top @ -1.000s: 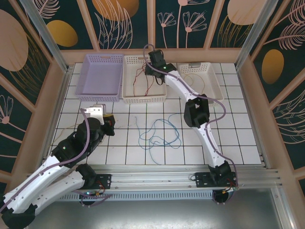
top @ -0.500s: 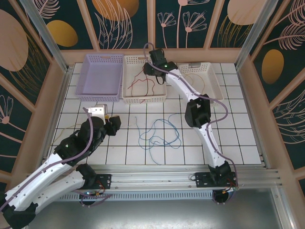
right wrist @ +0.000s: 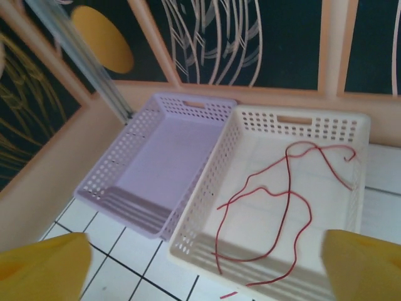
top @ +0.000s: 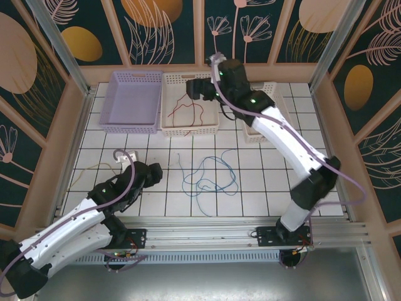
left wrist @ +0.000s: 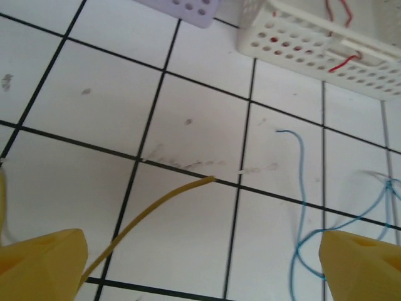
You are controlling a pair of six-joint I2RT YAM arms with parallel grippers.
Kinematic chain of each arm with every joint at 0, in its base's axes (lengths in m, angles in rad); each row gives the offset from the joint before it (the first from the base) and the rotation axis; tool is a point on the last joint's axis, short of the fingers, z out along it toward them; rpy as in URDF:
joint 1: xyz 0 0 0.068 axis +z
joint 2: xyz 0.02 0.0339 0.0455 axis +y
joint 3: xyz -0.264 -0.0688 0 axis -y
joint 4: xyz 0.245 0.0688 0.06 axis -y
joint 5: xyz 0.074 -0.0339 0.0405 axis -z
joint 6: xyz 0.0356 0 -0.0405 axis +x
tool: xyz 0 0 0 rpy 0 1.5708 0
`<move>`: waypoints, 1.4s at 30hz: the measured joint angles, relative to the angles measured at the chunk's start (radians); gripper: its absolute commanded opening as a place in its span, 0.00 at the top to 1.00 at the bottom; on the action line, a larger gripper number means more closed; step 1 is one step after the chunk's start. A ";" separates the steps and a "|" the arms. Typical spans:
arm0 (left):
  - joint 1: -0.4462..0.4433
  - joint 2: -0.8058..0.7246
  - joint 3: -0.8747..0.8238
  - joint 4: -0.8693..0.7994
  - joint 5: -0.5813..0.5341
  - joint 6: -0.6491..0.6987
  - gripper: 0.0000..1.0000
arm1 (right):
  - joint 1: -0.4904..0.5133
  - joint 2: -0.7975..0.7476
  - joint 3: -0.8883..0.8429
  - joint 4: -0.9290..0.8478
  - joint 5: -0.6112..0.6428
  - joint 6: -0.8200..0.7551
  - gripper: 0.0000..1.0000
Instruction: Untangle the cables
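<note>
A red cable (top: 188, 110) lies loosely coiled in the middle white basket (top: 168, 103); the right wrist view shows the red cable (right wrist: 285, 207) spread over that white basket's (right wrist: 207, 216) floor. My right gripper (top: 195, 88) hangs above the basket, open and holding nothing (right wrist: 207, 276). A tangle of blue cable (top: 210, 175) rests on the tiles mid-table. A yellow cable (top: 94, 168) trails at the left. My left gripper (top: 152, 170) is low over the tiles and open (left wrist: 200, 276); the yellow cable (left wrist: 156, 207) lies on the floor between its fingers, and the blue cable (left wrist: 301, 188) runs by the right finger.
A lilac basket (top: 131, 100) stands at the back left, with nothing in it (right wrist: 156, 157). Another white basket (top: 279, 100) sits at the back right, partly under my right arm. The table's wooden walls close in on both sides.
My right arm has risen from the middle basket, leaving the red cable lying inside. My left gripper has moved lower.
</note>
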 measured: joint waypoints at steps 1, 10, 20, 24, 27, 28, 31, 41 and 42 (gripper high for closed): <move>0.000 -0.001 -0.010 0.000 -0.012 -0.016 0.02 | 0.001 -0.046 -0.046 0.014 -0.003 -0.003 0.01; 0.000 -0.007 -0.112 0.008 -0.042 -0.095 0.04 | 0.030 -0.390 -0.336 0.044 0.004 -0.003 0.01; 0.000 0.029 -0.155 0.043 -0.096 -0.121 0.28 | 0.103 -0.743 -0.572 0.049 0.022 0.032 0.01; 0.000 0.041 -0.158 0.071 -0.114 -0.117 0.44 | 0.115 -0.840 -0.680 0.037 0.039 0.055 0.01; 0.000 0.050 -0.170 0.096 -0.117 -0.114 0.48 | 0.116 -0.908 -0.754 0.022 0.054 0.079 0.01; 0.000 0.055 -0.173 0.101 -0.117 -0.114 0.49 | 0.116 -0.927 -0.771 0.018 0.055 0.085 0.01; 0.000 0.077 -0.180 0.115 -0.117 -0.112 0.52 | 0.116 -0.979 -0.810 0.001 0.057 0.108 0.01; 0.000 0.141 -0.180 0.137 -0.120 -0.111 0.56 | 0.116 -1.085 -0.862 -0.026 0.053 0.182 0.01; 0.000 0.150 -0.180 0.137 -0.121 -0.111 0.58 | 0.116 -1.091 -0.870 -0.027 0.052 0.187 0.01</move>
